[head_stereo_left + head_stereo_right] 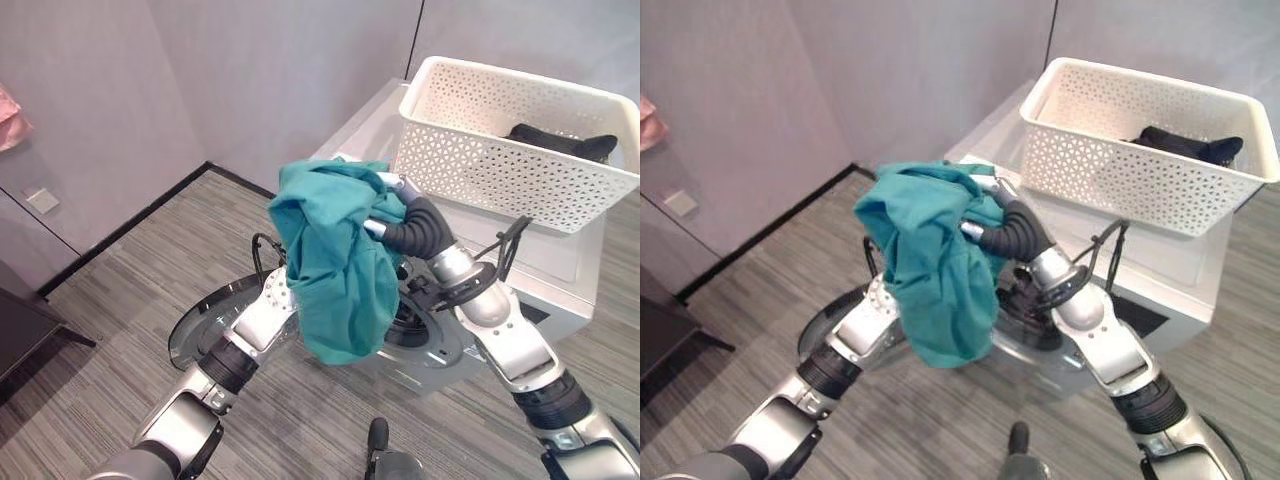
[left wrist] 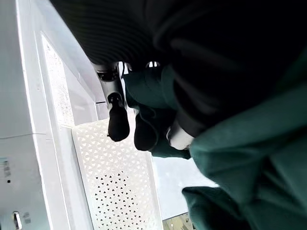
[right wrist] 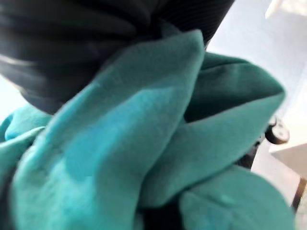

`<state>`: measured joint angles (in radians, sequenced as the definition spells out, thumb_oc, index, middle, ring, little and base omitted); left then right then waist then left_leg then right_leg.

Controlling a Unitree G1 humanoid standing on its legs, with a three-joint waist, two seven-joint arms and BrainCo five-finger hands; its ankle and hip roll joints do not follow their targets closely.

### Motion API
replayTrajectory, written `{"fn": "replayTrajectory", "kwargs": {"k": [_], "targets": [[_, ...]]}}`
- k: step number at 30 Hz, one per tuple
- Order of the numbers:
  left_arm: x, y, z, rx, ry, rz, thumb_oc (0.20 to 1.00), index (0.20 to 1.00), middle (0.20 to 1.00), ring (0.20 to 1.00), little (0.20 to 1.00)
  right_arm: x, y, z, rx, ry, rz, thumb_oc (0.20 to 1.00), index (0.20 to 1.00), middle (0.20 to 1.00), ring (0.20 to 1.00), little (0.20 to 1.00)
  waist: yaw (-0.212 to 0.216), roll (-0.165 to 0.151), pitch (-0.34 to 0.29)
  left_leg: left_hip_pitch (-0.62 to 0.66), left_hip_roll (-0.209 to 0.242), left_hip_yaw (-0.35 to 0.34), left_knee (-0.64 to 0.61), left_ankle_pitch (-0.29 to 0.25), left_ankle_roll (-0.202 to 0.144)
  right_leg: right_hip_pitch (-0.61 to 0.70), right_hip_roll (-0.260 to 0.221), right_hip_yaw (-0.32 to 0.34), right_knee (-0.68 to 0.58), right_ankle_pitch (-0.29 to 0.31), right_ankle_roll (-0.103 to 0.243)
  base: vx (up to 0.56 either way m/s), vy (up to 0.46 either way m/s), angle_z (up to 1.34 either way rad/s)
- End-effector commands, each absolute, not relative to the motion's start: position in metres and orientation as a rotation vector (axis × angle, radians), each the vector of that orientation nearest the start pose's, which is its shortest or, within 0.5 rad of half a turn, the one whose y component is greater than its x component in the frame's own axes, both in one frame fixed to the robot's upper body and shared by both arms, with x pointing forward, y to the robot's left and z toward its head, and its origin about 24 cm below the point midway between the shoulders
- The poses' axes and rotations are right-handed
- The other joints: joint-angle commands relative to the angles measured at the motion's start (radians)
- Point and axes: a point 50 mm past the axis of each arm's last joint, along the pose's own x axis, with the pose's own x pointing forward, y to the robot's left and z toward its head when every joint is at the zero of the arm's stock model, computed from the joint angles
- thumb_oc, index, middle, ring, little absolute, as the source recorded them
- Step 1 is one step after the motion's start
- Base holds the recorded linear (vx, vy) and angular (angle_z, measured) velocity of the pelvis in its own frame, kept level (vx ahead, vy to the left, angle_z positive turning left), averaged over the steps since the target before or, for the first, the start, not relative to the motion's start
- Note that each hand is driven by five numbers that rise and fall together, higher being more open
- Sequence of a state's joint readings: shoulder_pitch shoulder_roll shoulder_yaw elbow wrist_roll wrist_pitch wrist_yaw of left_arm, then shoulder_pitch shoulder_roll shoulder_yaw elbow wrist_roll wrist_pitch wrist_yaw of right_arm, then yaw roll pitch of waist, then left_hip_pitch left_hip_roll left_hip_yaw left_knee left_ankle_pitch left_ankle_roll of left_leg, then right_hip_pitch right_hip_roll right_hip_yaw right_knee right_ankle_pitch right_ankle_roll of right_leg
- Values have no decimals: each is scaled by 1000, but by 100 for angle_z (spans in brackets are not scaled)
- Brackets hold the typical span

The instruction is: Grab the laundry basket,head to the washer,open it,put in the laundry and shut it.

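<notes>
So the teal cloth (image 1: 335, 260) is up in the air in front of the washer (image 1: 545, 270), hanging long and vertical, bunched at the top and trailing down over the drum opening (image 1: 415, 325). The right hand (image 1: 392, 205) has the bunched top; in the eye views its silver fingers disappear into the folds, so I'd say it's closed round the cloth. Its own wrist view is basically all teal fabric, which fits.

What matters next, I reckon: the opening sits just right of the cloth's lower part, with the door (image 1: 205, 325) swung open low on the left. So the cloth needs to go down and in toward the washer. The left hand is the one for that, since it's taking over the load.

The left hand (image 2: 118, 117) is tucked behind the cloth. Its wrist view shows a couple of dark fingertips against teal folds, but I can't tell whether it's gripping or just resting there.

The white basket (image 1: 500, 165) sits on top of the washer, far right, with a dark garment (image 1: 560, 140) left inside. Most of the drum is hidden by the cloth and arms, so I can't say what's already in it.
</notes>
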<state>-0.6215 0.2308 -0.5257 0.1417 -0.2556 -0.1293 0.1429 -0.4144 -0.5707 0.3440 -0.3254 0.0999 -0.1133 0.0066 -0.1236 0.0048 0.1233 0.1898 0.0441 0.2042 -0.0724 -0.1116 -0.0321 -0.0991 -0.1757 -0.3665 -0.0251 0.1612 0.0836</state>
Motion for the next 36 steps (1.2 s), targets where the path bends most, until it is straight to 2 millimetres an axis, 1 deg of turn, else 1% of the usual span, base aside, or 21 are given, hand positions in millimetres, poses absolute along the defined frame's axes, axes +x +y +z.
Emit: {"fn": "replayTrajectory", "kwargs": {"k": [1,2,4,5,7,10,11,12,16,19,20,22,25,27,28,29,30,33,34,35,36], "targets": [[310,26,185,55,-586,-525,200,200,200,200,200,258,-99,190,-414,-692,595,200,200,200,200,200,25,-69,-58,60,36,10,-3,-62,-6,5,-87,19,30,-36,87,0,0,0],[310,26,184,55,-585,-526,200,200,200,200,200,258,-99,190,-413,-691,595,200,200,200,200,200,26,-69,-58,60,36,10,-3,-62,-6,5,-87,19,30,-36,87,0,0,0],[309,29,171,44,-530,-522,200,200,200,200,200,256,-102,183,-411,-663,591,200,200,200,200,200,31,-75,-58,63,37,10,-2,-65,-6,10,-86,18,29,-37,87,13,4,4],[309,29,170,44,-530,-523,200,200,200,200,200,256,-102,183,-411,-663,591,200,200,200,200,200,31,-75,-58,63,37,10,-2,-65,-6,10,-86,18,29,-37,87,27,6,5],[309,34,156,53,-476,-514,200,200,200,200,200,255,-108,173,-421,-613,575,200,200,200,200,200,32,-78,-54,64,39,10,-1,-66,-7,11,-84,22,31,-40,86,7,5,3],[308,36,150,73,-457,-511,200,200,200,200,200,253,-112,168,-428,-589,567,200,200,200,200,200,32,-78,-56,65,40,9,-2,-67,-7,12,-83,24,30,-40,85,0,0,0],[307,39,141,86,-432,-509,200,200,200,200,200,252,-117,164,-435,-568,559,457,457,457,457,457,33,-79,-56,68,39,9,-4,-67,-8,14,-83,22,29,-41,85,0,0,0],[307,40,135,90,-413,-505,200,200,200,200,200,252,-121,162,-434,-555,546,1000,1000,1000,1000,1000,31,-79,-55,70,38,9,-7,-68,-8,15,-82,23,29,-41,85,0,0,0],[306,45,123,97,-369,-492,200,200,200,200,200,251,-137,165,-409,-561,478,1000,1000,1000,1000,1000,24,-78,-56,74,37,13,-12,-67,-8,15,-82,24,27,-39,86,0,0,0],[305,49,116,90,-341,-489,200,200,200,200,200,247,-153,175,-421,-612,401,1000,1000,1000,1000,1000,14,-74,-57,81,42,18,-13,-73,-9,19,-75,28,26,-42,89,0,0,0],[303,50,107,89,-308,-495,200,200,200,200,200,241,-165,184,-402,-643,366,1000,1000,1000,1000,1000,2,-78,-62,86,42,24,-14,-76,-9,19,-72,33,27,-42,90,0,0,0],[302,50,101,89,-287,-500,200,200,200,200,200,239,-172,187,-374,-653,354,1000,1000,1000,1000,1000,-3,-79,-64,90,42,28,-14,-78,-8,18,-70,37,28,-41,91,0,0,0],[300,50,96,81,-270,-507,200,200,200,200,200,235,-179,189,-349,-657,338,1000,1000,1000,1000,1000,-9,-85,-69,90,37,33,-15,-77,-8,15,-72,41,27,-37,91,0,6,-2],[295,50,87,48,-229,-521,200,200,200,200,200,230,-185,180,-293,-601,361,1000,1000,1000,1000,1000,-17,-89,-70,93,37,40,-15,-79,-7,14,-69,46,27,-36,92,0,0,0],[295,49,87,47,-228,-522,200,200,200,200,200,230,-186,180,-293,-600,362,1000,1000,1000,1000,1000,-16,-89,-71,93,37,40,-15,-79,-7,14,-68,46,27,-36,92,0,0,0],[288,42,77,-2,-179,-561,200,200,200,200,200,228,-185,158,-147,-492,418,1000,1000,1000,1000,1000,-18,-90,-65,100,40,48,-13,-83,-6,15,-64,48,32,-37,93,-24,9,-4],[286,39,73,-24,-159,-574,200,200,200,200,200,227,-185,151,-103,-452,437,1000,1000,1000,1000,1000,-20,-92,-64,100,39,50,-13,-83,-7,13,-64,48,32,-36,93,-36,4,-16],[275,30,58,-89,-81,-622,200,200,200,200,200,221,-185,115,28,-284,469,1000,1000,1000,1000,1000,-28,-98,-58,101,38,57,-12,-82,-7,8,-64,53,32,-33,94,-32,-7,-18],[275,30,58,-88,-80,-622,200,200,200,200,200,221,-185,115,29,-284,469,1000,1000,1000,1000,1000,-28,-101,-61,98,35,57,-12,-78,-7,5,-66,54,30,-31,93,-41,-2,-5],[268,21,49,-98,-36,-664,200,200,200,200,200,217,-184,93,181,-184,493,1000,1000,1000,1000,1000,-36,-103,-54,96,33,63,-12,-76,-7,-6,-65,58,33,-29,94,-39,4,-1],[266,18,45,-98,-21,-680,200,200,200,200,200,213,-183,82,229,-140,490,1000,1000,1000,1000,1000,-40,-101,-49,98,35,65,-12,-78,-8,-5,-63,58,35,-30,95,-47,7,-5]]}}
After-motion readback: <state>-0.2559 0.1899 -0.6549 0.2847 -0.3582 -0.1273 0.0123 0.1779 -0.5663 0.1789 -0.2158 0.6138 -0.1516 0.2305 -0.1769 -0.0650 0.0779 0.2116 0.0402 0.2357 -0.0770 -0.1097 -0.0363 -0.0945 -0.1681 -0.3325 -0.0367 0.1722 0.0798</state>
